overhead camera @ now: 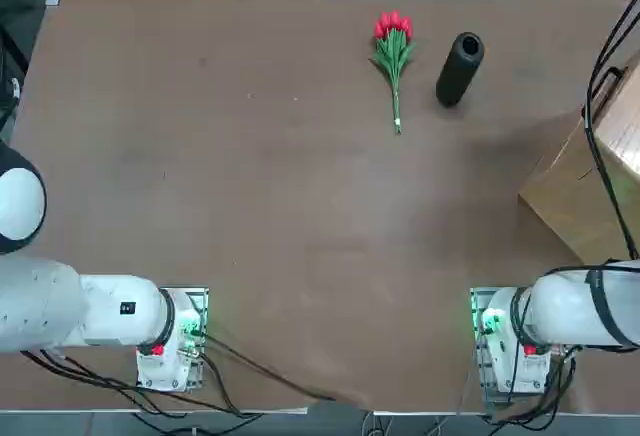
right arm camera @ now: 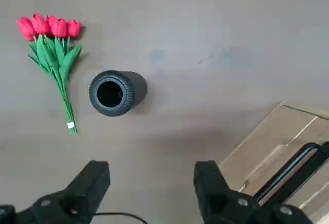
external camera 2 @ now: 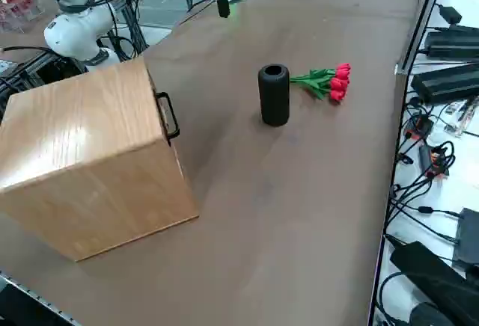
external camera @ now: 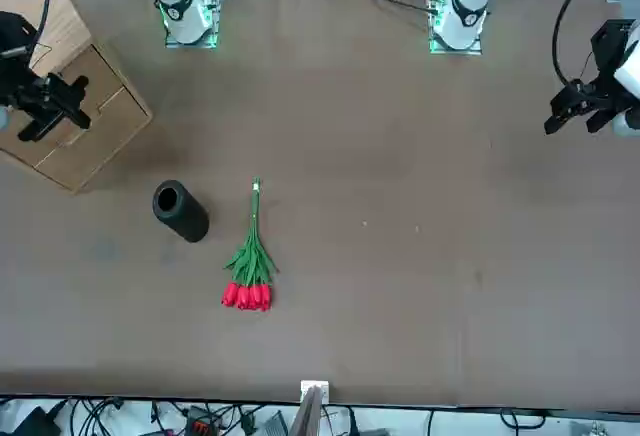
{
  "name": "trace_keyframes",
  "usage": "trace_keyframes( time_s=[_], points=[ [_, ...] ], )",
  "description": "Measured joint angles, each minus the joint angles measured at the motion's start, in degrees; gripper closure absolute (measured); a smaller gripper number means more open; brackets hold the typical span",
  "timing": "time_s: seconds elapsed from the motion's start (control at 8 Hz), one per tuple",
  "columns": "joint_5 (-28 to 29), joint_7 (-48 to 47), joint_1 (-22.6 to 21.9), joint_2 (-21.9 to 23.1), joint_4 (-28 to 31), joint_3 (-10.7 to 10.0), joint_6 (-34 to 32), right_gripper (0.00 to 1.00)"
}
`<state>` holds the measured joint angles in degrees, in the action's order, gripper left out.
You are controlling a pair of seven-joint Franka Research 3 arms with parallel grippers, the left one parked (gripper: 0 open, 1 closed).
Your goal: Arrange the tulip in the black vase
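We log the right gripper [right arm camera: 152,183] wide open and empty, high above the table [overhead camera: 250,206], one wooden box [external camera 2: 90,161] with a black handle [external camera 2: 168,115] just beside it, one upright black vase [overhead camera: 459,69] farther out, one tulip [overhead camera: 393,56] bunch lying flat near its left.

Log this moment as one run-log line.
stage: before pickup | right gripper: open, empty, high above table | tulip: lying flat beside vase | vase: upright, empty | wooden box: untouched
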<state>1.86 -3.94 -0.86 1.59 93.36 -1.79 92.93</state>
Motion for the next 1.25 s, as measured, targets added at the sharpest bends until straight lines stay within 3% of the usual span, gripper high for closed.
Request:
trace_keyframes(
  time_s=[0.62, 1.25],
  points=[
    [0.9, 0.0, -0.9, -0.5, -0.1, 0.1, 0.2, 0.0],
    [4.9, -1.0, -8.3, -6.4, -0.2, 0.4, 4.9, 0.0]
  ],
)
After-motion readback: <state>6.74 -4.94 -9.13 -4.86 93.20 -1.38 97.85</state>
